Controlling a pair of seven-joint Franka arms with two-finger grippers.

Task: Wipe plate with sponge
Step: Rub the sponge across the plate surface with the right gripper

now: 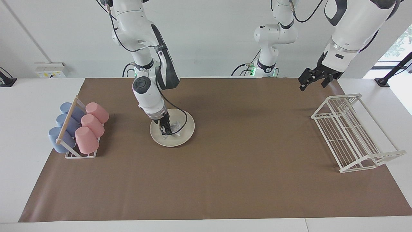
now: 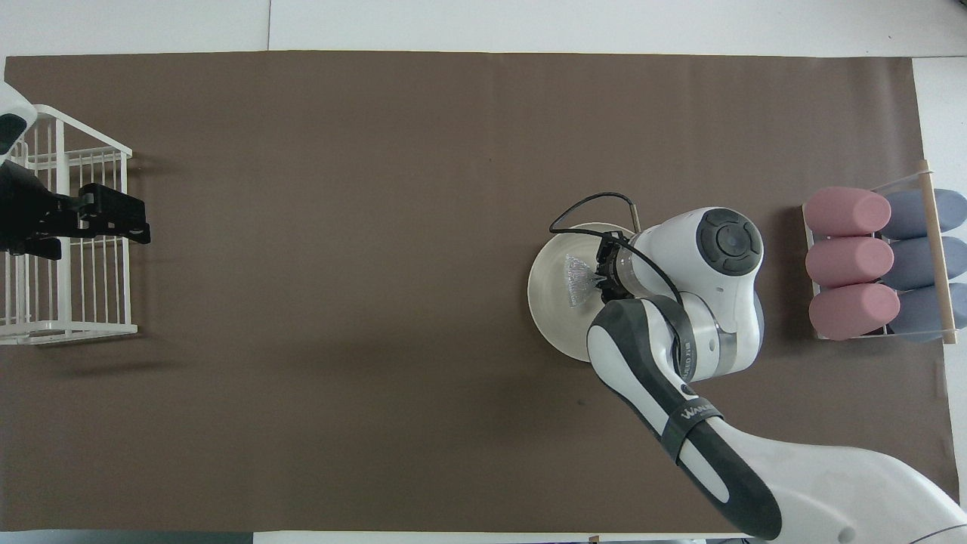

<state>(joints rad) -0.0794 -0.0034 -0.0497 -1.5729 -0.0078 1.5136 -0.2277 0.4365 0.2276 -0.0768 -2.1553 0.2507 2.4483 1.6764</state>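
wall (image 1: 209, 38): white | window (image 1: 399, 45): bright | table (image 1: 19, 135): white

Shiny mesh sponge (image 2: 580, 278), matt plate (image 2: 551, 310)

bare mat (image 1: 244, 154) mid-table, cup rack (image 1: 79, 129) beside plate (image 1: 185, 137)

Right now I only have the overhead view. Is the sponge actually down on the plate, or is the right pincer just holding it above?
Observer: In the facing view the sponge, held by the right pincer, is down on the plate, not hovering.
Operator: And the left pincer? From here it looks like it sits on the rack.
Observer: It doesn't. The facing view shows the left pincer raised in the air, waiting, not touching the white wire rack.
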